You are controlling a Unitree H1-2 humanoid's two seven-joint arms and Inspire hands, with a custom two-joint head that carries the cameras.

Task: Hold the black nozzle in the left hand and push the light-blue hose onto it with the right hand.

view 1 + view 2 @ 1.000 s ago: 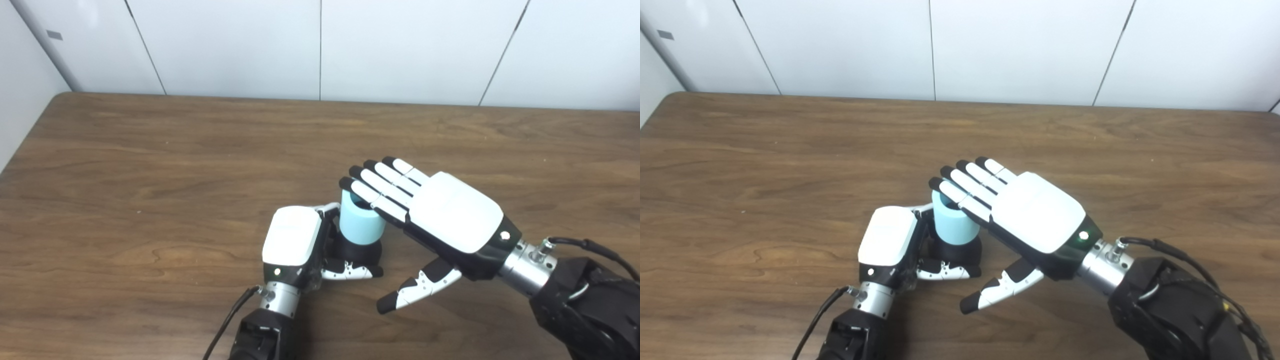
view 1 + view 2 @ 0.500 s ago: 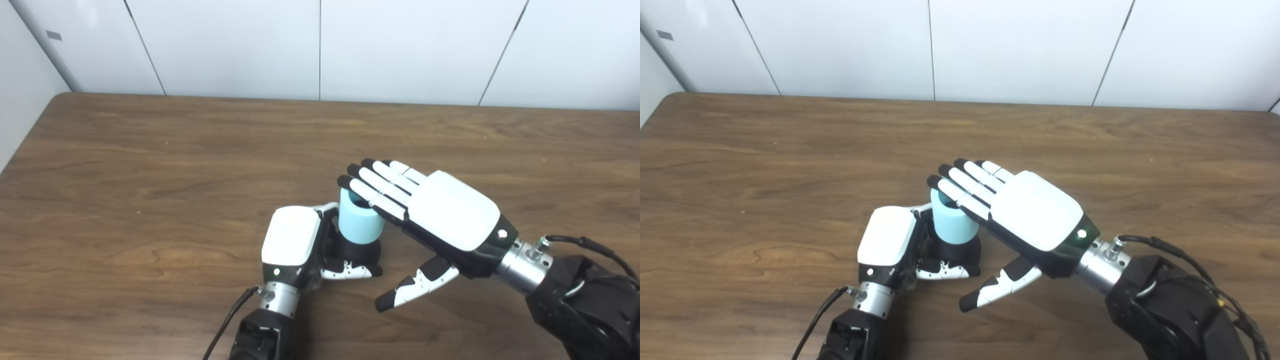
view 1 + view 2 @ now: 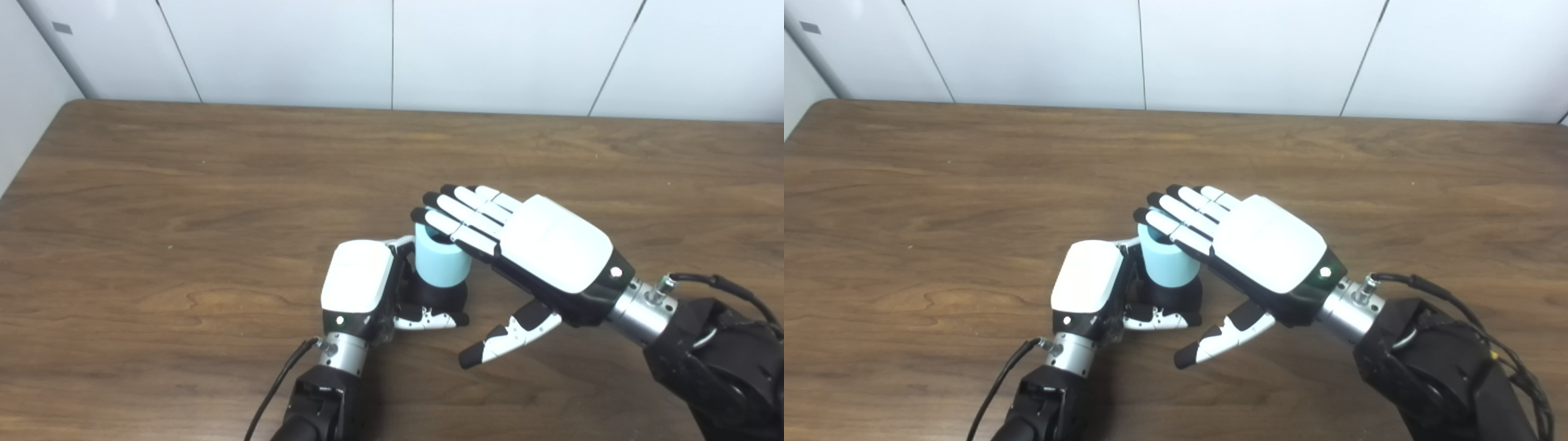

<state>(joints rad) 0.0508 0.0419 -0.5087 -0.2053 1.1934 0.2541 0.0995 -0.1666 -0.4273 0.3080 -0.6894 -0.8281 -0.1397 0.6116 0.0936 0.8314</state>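
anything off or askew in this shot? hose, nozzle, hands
Nothing stands out. The light-blue hose sits upright on the black nozzle, which the left hand grips. The right hand lies flat, fingers on the hose top.

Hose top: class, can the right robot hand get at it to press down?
Probably yes: the right robot hand already lies flat across the hose top, nothing between.

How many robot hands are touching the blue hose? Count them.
1 for certain: the right hand, fingers flat on top of the light-blue hose. The left hand grips the black nozzle below; hose contact is hidden.
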